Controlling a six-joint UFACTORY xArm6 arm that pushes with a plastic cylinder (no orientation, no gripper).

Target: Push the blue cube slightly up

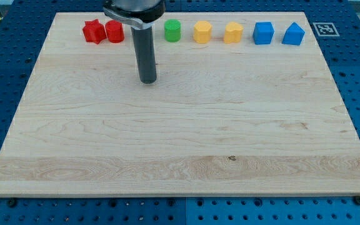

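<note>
The blue cube (263,33) sits in a row of blocks along the view's top edge of the wooden board (180,150), second from the right. A blue wedge-like block (294,34) is just to its right. My tip (147,80) rests on the board well to the left of the blue cube and lower in the view, below the gap between the red and green blocks. It touches no block.
Left to right the row holds a red star-shaped block (93,30), a red block (115,31), a green cylinder (172,30), a yellow block (202,32) and another yellow block (233,32). A marker tag (324,29) sits off the board's top right corner.
</note>
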